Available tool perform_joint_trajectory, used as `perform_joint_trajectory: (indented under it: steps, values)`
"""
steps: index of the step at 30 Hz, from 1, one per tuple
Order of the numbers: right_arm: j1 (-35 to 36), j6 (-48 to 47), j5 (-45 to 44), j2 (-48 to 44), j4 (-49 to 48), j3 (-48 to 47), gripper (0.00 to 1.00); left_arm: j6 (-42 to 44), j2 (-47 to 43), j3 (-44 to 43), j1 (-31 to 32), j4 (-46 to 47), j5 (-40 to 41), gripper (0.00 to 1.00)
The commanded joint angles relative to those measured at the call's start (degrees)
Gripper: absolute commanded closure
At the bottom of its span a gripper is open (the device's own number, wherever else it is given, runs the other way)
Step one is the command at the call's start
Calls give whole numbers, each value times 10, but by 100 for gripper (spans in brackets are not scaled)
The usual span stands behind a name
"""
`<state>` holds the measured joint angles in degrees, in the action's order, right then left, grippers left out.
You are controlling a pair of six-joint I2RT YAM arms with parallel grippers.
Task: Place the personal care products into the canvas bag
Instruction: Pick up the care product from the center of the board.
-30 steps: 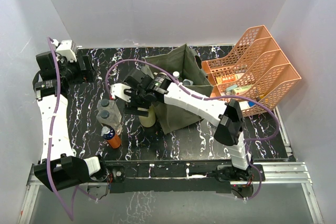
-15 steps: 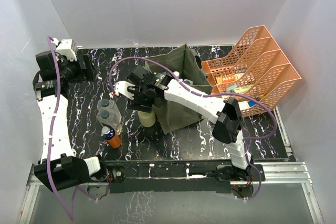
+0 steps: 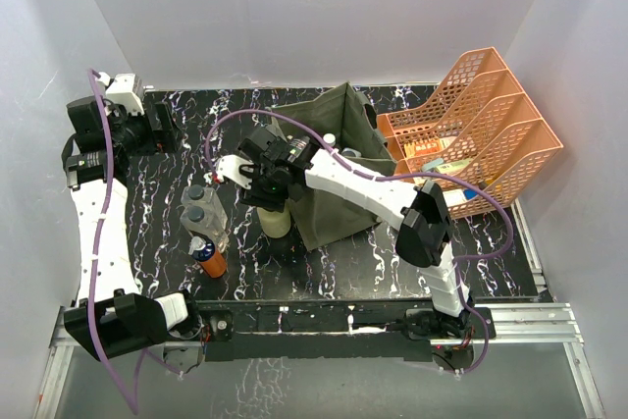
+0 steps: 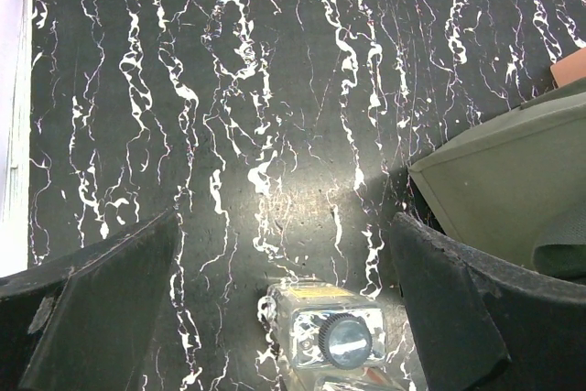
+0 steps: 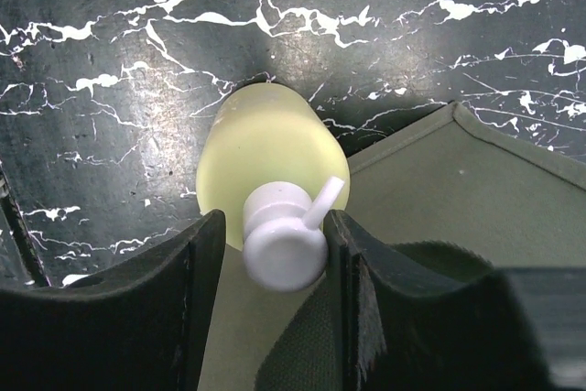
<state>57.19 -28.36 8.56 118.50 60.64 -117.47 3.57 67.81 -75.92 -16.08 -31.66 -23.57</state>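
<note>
- The right gripper (image 5: 275,258) straddles the white pump head (image 5: 284,244) of the pale yellow bottle (image 5: 261,144). It is not clamped: 1 finger touches the cap, and a thin gap shows on the other side.
- The bottle stands upright mid-table (image 3: 324,272), against the canvas bag's (image 3: 334,144) left wall.
- A good grip would likely squeeze the pump head squarely, clear of the spout, which could twist the bottle.
- The lift should probably be straight up and clear the bag's rim before moving across, so the fabric is not dragged.
- The left gripper (image 4: 279,272) hangs wide open and empty near the table's far-left corner, above a clear bottle (image 4: 325,336).
</note>
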Motion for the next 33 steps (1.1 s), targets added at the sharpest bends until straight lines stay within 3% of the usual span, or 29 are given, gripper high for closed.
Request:
perform_joint_trajectory:
  steps: [1,15,33]
  values:
    - [-5,7,7,-9,-16,17,53,-3,-18,-7,-2,-3,-11,3]
    - [-5,24,20,-27,-31,1,92,-31,-22,6,-2,36,-47,3]
    - [4,68,27,-64,-66,-32,92,-110,-43,49,-2,98,-68,3]
